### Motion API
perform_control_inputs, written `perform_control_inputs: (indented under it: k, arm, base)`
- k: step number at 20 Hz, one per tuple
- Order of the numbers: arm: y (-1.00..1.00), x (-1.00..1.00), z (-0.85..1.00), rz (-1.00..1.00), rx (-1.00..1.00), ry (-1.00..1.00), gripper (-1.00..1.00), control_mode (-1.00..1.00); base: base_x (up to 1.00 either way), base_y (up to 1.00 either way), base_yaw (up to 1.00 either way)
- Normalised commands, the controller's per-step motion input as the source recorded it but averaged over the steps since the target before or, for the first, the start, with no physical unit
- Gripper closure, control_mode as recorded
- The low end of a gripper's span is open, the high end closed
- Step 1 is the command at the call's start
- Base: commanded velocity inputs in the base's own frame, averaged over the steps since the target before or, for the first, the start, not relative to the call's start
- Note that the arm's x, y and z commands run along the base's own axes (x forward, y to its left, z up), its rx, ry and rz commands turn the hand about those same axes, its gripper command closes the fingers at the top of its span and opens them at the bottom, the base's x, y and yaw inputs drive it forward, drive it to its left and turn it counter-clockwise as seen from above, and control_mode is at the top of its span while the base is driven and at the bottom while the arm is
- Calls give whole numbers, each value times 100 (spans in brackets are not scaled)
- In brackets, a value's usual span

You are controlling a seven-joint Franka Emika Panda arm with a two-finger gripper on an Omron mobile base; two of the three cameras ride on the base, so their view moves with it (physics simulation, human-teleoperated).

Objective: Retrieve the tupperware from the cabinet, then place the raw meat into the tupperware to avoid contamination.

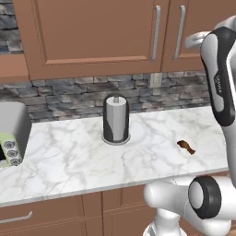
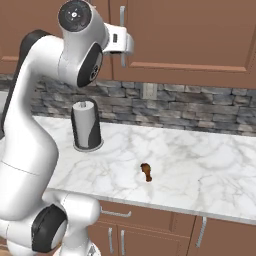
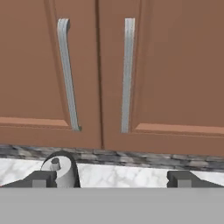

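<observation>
The brown wall cabinet has both doors closed, with two vertical silver handles side by side at the seam. My gripper is open and empty, held in front of those handles and a short way off the doors. The raw meat, a small reddish-brown chunk, lies on the marble counter to the right of the paper towel roll; it also appears in the right base view as the raw meat. The tupperware is hidden.
A grey paper towel roll stands upright mid-counter, below my hand. A grey toaster sits at the counter's left end. A stone backsplash runs behind, and lower drawers lie under the counter edge.
</observation>
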Motion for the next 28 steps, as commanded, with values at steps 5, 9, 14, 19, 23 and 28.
perform_control_inputs:
  k: [5,9,14,19,23,28]
  arm:
    - [-1,36,0,-1,1,-4,-100,-100]
    - [0,40,5,-2,1,1,-100,-100]
    - [-7,36,8,0,4,5,-100,-100]
    - [-10,32,1,3,5,6,-100,-100]
    - [-2,32,0,5,1,1,-100,-100]
    - [1,24,0,0,-5,-1,-100,-100]
  base:
    - [0,0,0]
    - [0,0,0]
    - [0,0,0]
    - [0,0,0]
    - [0,0,0]
    - [0,0,0]
